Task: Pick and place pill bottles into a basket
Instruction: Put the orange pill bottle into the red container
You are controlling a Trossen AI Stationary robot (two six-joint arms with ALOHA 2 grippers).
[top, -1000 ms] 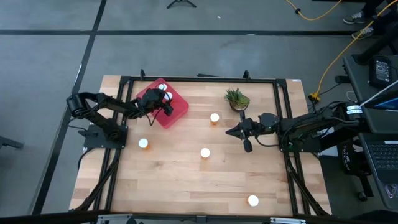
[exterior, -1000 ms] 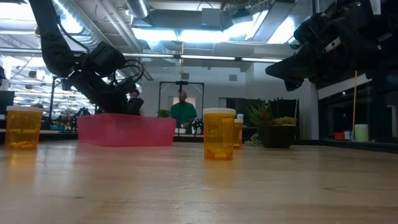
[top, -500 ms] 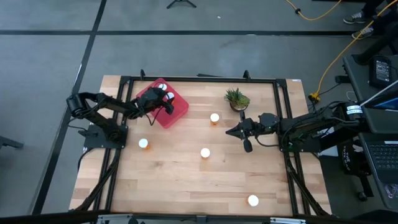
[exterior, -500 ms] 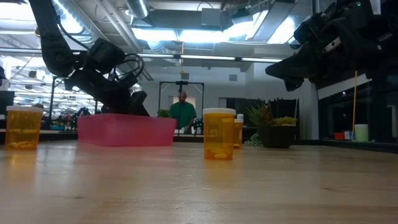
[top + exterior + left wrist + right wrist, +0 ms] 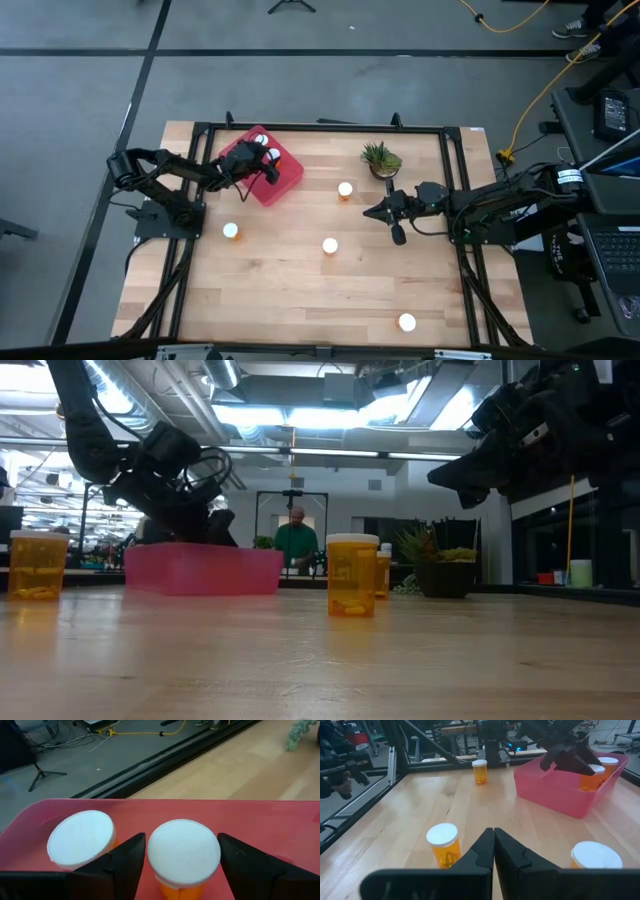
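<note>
Hovering over the red basket (image 5: pixel 262 165), the left gripper (image 5: pixel 268 166) has its two dark fingers (image 5: pixel 120 865) spread wide, one on each side of a white-capped pill bottle (image 5: pixel 183 854) that stands upright inside the bin. From the wrist view there looks to be a sliver of space between that cap and each finger, so the bottle seems loose between them rather than pinched. A second bottle (image 5: pixel 81 840) stands just beside the first, outside the fingers, nearer one basket wall. From above, both white caps show close together in the basket right by the gripper's tip.

The right gripper (image 5: pixel 372 211) waits above the table's middle on the right side, its fingers (image 5: pixel 485 851) pressed together with nothing between them. Just beyond its tip and a little to one side is a bottle (image 5: pixel 345 189) near the small potted plant (image 5: pixel 380 158); another bottle (image 5: pixel 329 245) stands on the wood ahead of it toward the near edge. Well apart from either gripper, one bottle (image 5: pixel 231 231) stands on the table near the left arm's base side, below the basket as seen from above, and one more (image 5: pixel 406 322) stands alone by the front edge of the table (image 5: pixel 300 290).

Across the room, behind the basket in the low view, a person (image 5: pixel 294 542) in a green top stands in a doorway.
</note>
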